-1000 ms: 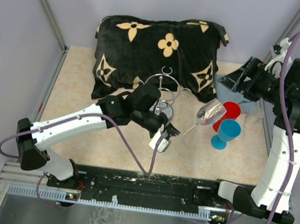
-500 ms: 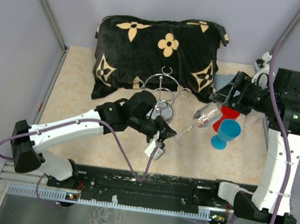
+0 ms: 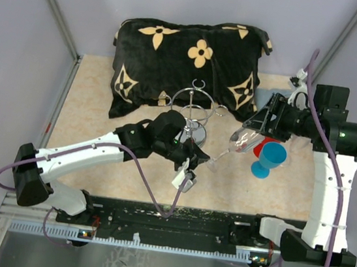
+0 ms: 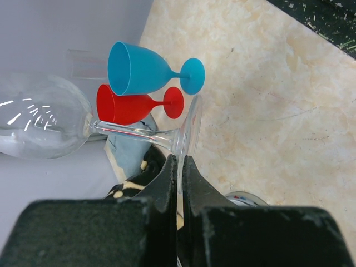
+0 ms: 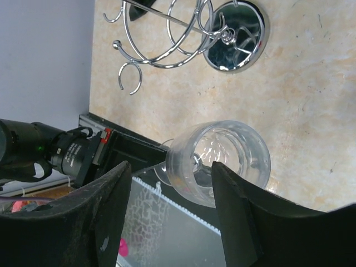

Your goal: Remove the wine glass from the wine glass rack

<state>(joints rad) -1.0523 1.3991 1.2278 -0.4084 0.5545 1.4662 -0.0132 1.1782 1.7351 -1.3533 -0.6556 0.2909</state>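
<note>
The clear wine glass [image 3: 243,141] hangs tilted in the air, off the silver wire rack [image 3: 195,109], which stands on its round shiny base in front of the pillow. My left gripper [image 3: 205,157] is shut on the rim of the glass's foot [image 4: 189,130], with the stem and bowl [image 4: 39,122] pointing away to the right. My right gripper [image 3: 255,124] is open, its jaws spread just beyond the bowl's mouth [image 5: 219,158] without touching it. The rack's base and loops show in the right wrist view [image 5: 233,36].
A black pillow with tan flowers [image 3: 188,62] lies at the back. A blue goblet [image 3: 269,157] and a red goblet [image 3: 272,134] stand at the right, just under the glass bowl. A grey-blue cloth lies behind them.
My right arm has swung left and down until its open jaws reach the glass bowl. My left gripper still holds the glass's foot and has shifted slightly left.
</note>
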